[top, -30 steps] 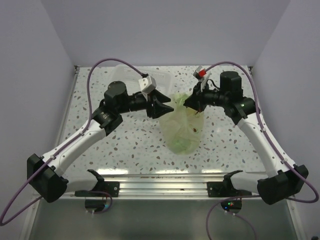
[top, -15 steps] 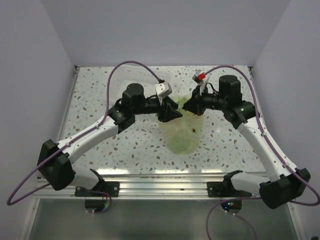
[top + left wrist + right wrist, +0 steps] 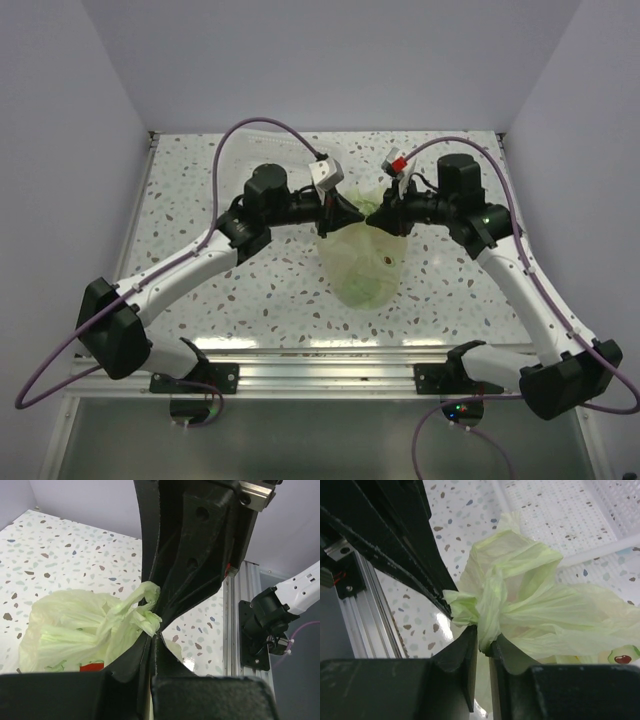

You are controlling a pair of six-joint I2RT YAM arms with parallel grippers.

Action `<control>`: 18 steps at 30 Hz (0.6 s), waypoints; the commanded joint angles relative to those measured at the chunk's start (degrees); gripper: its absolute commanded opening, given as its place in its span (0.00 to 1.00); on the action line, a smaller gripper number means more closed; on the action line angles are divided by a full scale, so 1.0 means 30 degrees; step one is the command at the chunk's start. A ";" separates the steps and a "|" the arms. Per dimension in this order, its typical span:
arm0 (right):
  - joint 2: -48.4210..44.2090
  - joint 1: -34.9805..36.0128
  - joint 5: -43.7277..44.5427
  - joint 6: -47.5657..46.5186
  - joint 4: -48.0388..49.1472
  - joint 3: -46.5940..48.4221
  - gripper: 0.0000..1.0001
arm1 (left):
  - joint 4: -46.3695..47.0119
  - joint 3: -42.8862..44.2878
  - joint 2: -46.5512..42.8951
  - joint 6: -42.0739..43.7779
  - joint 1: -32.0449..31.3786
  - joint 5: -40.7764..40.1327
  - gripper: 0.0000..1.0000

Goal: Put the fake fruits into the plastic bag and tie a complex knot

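The pale green plastic bag [image 3: 365,268] stands in the middle of the table, its top gathered into a twisted knot [image 3: 489,602]. Both grippers meet above it. My left gripper [image 3: 349,214] comes in from the left with its jaws pressed together on a bunched handle end [image 3: 148,618]. My right gripper [image 3: 373,214] comes in from the right, and a green strand of the bag runs down between its narrowly parted fingers [image 3: 469,645]. Fake fruits show only as red and green patches [image 3: 91,666] [image 3: 621,658] through the plastic.
A clear-white mesh basket [image 3: 560,505] lies on the speckled table behind the bag. The aluminium rail [image 3: 330,360] with both arm bases runs along the near edge. White walls close in the left, right and back.
My left arm swung right to the bag's top and its open jaws closed on the handle end. The right gripper stayed at the knot and its jaws eased slightly apart.
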 commanded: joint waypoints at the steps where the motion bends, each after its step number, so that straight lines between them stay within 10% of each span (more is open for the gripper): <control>1: -0.0208 0.0078 -0.0043 -0.2399 -0.2489 0.1259 0.20 | 0.0795 0.0303 0.0064 0.0310 -0.0061 -0.0365 0.00; 6: 0.0085 -0.0068 0.0600 -0.3513 -0.3872 0.2286 0.45 | 0.0738 0.0303 0.0269 0.0544 -0.0061 -0.0278 0.00; 18: 0.2164 -0.2939 -0.1212 -0.1409 -0.2763 0.6062 0.60 | 0.0649 0.0157 0.0417 0.0749 -0.0061 0.0162 0.00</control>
